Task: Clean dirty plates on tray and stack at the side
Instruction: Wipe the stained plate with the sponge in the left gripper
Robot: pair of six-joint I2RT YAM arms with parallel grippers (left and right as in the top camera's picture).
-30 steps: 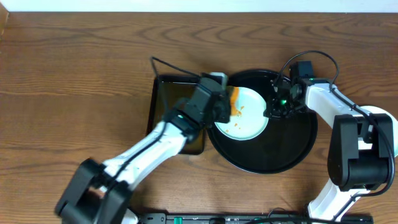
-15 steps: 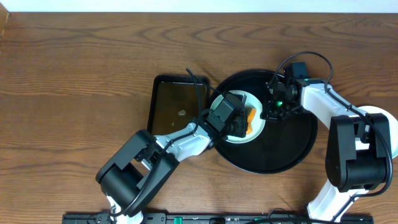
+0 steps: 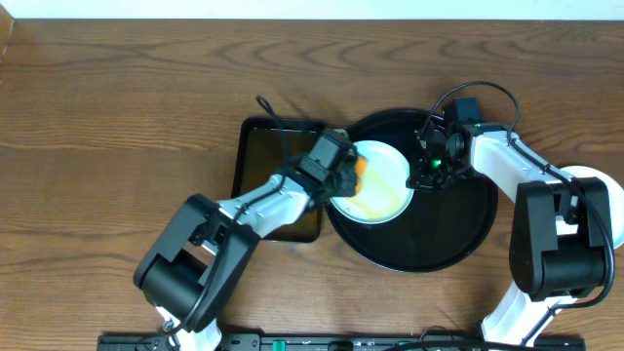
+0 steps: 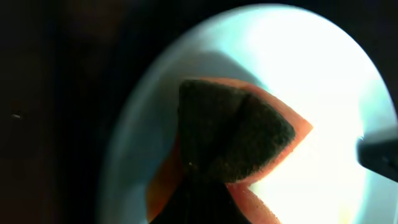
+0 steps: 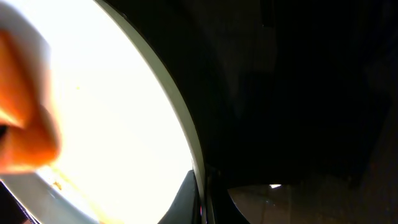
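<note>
Plate (image 3: 385, 190), pale, one: set in the left part of the black tray (image 3: 458, 244). The left claw (image 3: 346, 174) is placed at the plate's left rim and is clamped on an orange sponge (image 3: 360, 167), which is pressed to the plate. The right claw (image 3: 426, 175) is set against the opposite, right rim. Whether that rim is pinched cannot be told.

A glossy plate (image 3: 385, 190) and glossy black tray (image 3: 448, 234) are seen on a grained wooden table (image 3: 117, 117); the sponge (image 4: 230, 134) is rough-faced.
</note>
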